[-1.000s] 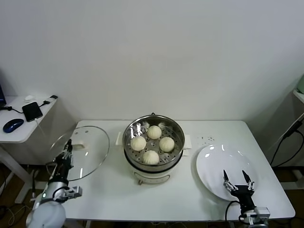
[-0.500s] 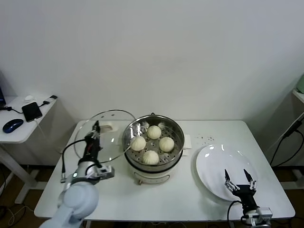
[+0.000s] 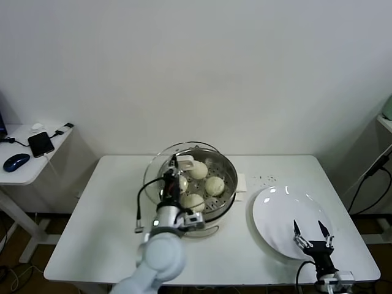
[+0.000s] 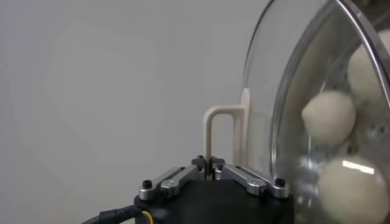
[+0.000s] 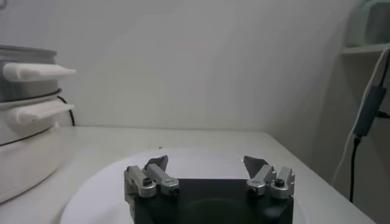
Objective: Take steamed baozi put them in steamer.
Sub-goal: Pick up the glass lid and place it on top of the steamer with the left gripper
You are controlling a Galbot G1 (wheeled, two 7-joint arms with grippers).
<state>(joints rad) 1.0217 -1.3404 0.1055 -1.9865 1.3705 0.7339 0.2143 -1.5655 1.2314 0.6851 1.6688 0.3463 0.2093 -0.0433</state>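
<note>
The steamer [image 3: 232, 176] stands mid-table with several cream-white baozi [image 3: 214, 185] on its perforated tray. My left gripper [image 3: 174, 163] is shut on the white handle [image 4: 218, 128] of the round glass lid [image 3: 153, 174]. It holds the lid tilted above the steamer's left half. Through the glass [image 4: 286, 91] the left wrist view shows baozi [image 4: 329, 119]. One bun is partly hidden behind the gripper. My right gripper [image 3: 311, 228] rests open over the near edge of the white plate [image 3: 275, 211], nothing between its fingers [image 5: 206, 163].
A side table [image 3: 24, 174] at the far left carries a phone [image 3: 41, 143] and a mouse [image 3: 15, 161]. Dark crumbs [image 3: 266, 179] lie behind the plate. A cable [image 3: 367, 177] hangs past the table's right edge. The steamer's side handles [image 5: 36, 71] show in the right wrist view.
The left arm has carried the glass lid from over the table's left part rightward to above the steamer. The right gripper has stayed almost still, drifting slightly toward the table's right edge.
</note>
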